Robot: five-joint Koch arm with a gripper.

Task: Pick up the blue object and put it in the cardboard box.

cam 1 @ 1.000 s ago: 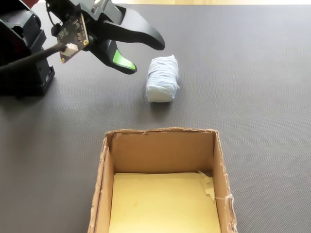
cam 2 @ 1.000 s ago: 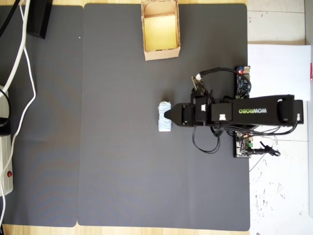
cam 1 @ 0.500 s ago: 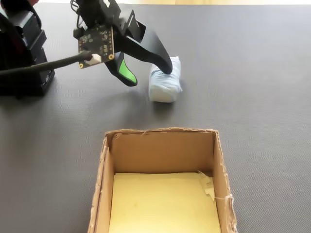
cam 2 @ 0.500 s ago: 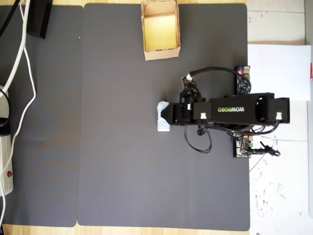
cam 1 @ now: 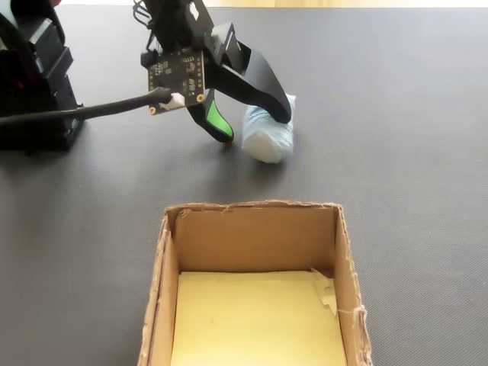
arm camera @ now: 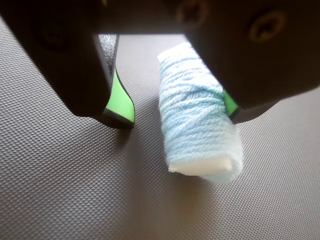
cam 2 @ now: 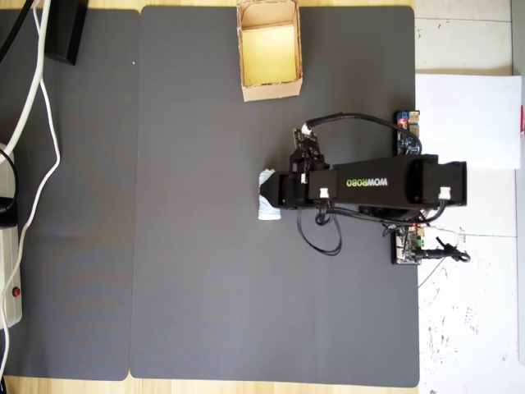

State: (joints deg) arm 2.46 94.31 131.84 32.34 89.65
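The gripper [arm camera: 177, 112] stands spread around the blue object [arm camera: 200, 132], jaws low over the mat. In the wrist view one green-edged jaw hangs clear of the roll with bare mat between them, while the other sits against the roll's far flank, touching it or just beside it. In the fixed view the gripper [cam 1: 255, 130] straddles the blue object [cam 1: 268, 139], the broad black jaw lying over the roll's top and the green-tipped jaw down on its left. Nothing is pinched: the roll lies on its side on the dark mat [cam 2: 197, 271], its flat end toward the wrist camera.

From overhead the blue object [cam 2: 266, 205] shows only as a pale sliver past the arm's tip, near the middle of the mat and well short of its top edge. The cardboard box [cam 2: 270, 89] sits at that top edge, well apart from the roll, open side up, and its yellowish floor holds nothing. In the fixed view the cardboard box [cam 1: 347, 267] fills the foreground, equally empty.

By the look of it the reach is complete and the grasp is the step in hand. Closing on the roll, lifting it, carrying it to the box and letting go all remain to be done.
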